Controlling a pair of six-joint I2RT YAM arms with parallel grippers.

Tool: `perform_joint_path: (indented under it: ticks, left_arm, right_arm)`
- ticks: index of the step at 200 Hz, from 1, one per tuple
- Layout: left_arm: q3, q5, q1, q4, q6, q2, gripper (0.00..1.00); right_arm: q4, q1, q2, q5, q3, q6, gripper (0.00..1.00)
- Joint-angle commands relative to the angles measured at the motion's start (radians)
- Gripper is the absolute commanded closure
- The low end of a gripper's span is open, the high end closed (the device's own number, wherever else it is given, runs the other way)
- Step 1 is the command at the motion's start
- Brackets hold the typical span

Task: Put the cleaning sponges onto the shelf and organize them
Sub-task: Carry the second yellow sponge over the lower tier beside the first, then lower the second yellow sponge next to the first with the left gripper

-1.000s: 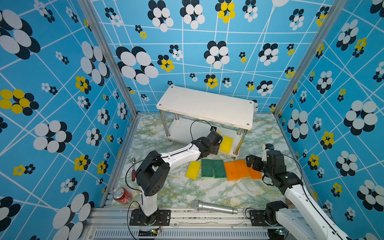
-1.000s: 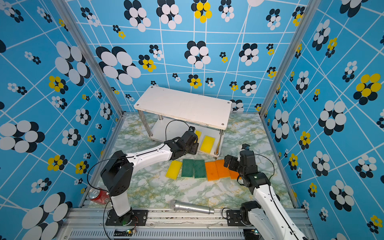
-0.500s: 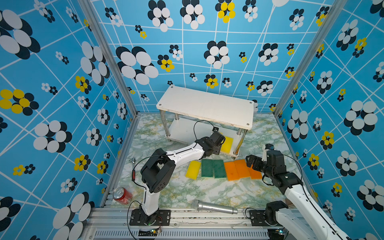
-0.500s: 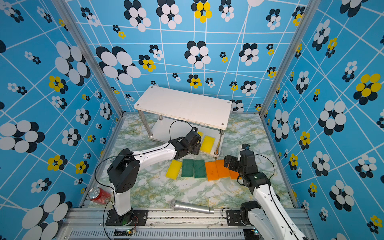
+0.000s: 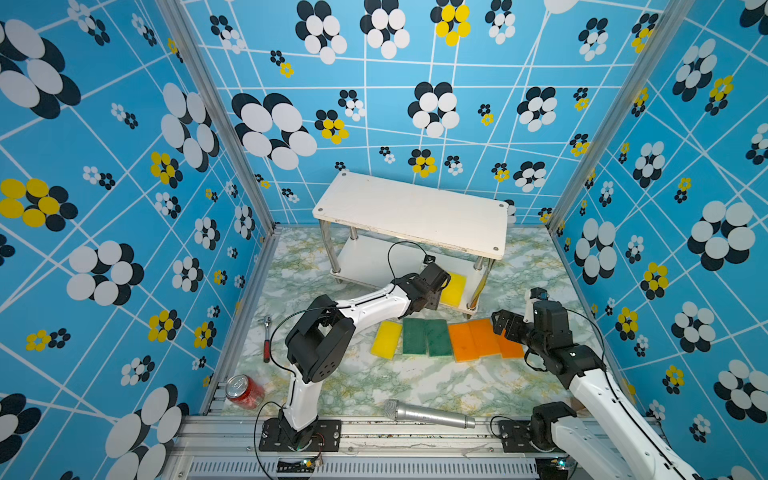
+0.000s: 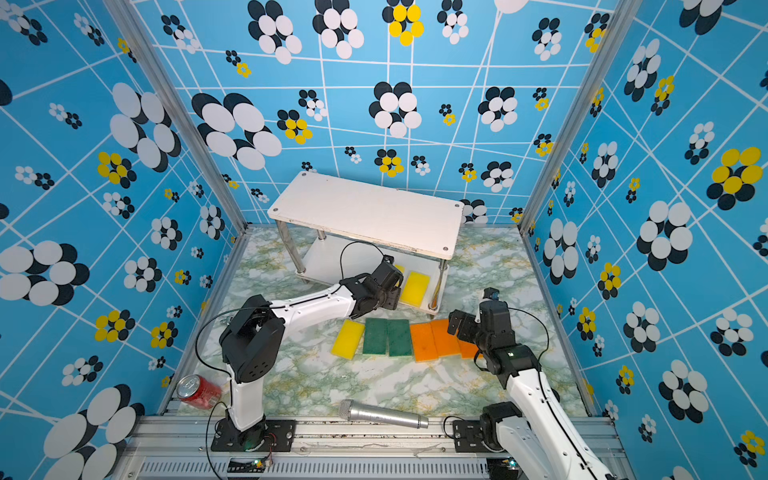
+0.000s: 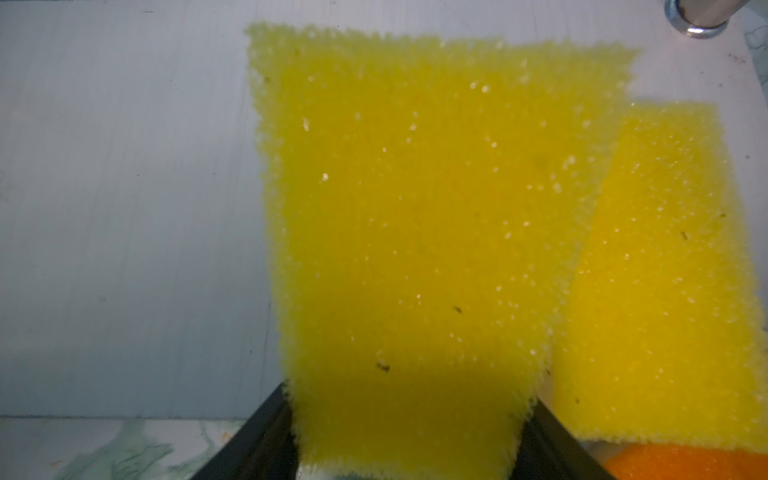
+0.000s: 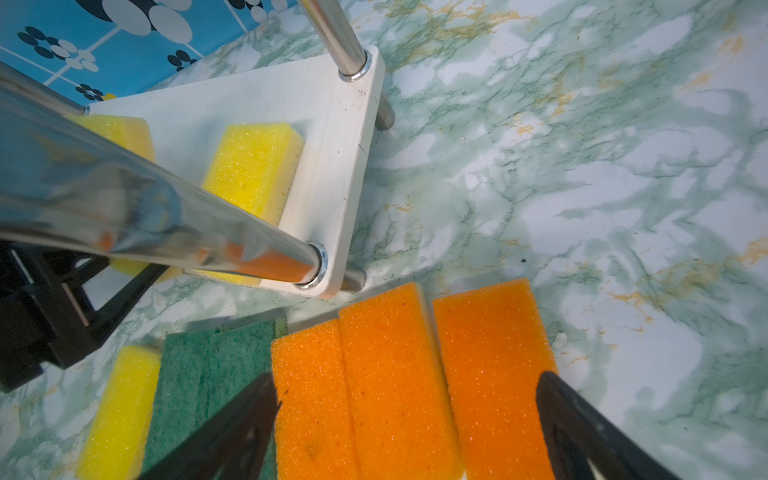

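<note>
squeezed a yellow sponge (image 7: 407, 208) in the left pincer (image 7: 409, 419) over the low board of the shelf (image 7: 124, 208); held the right pincer (image 8: 407, 386) wide open above orange sponges (image 8: 490, 353).

Robot lab test cell, not a home. Blue flower-print wall panels (image 5: 124, 166) on bare aluminium posts (image 5: 216, 116) box in a marble-print tabletop (image 5: 415, 386). Metal rail (image 5: 415, 434) along its front edge carries the left arm (image 5: 365, 305) and right arm (image 5: 598, 390). Random props: soda can (image 5: 244, 390) at front-left corner, microphone (image 5: 428, 415) at front edge.
</note>
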Motion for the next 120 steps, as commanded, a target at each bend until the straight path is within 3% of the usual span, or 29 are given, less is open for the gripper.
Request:
perform_joint_path:
  ticks: [1, 120]
  left_arm:
    - [0.026, -0.023, 0.013, -0.032, -0.016, 0.018, 0.3]
    - [0.05, 0.0, 0.016, -0.033, -0.016, 0.04, 0.3]
  right_arm:
    - [-0.015, -0.008, -0.006, 0.012, -0.015, 0.005, 0.01]
    - [-0.018, -0.008, -0.01, 0.014, -0.015, 0.007, 0.01]
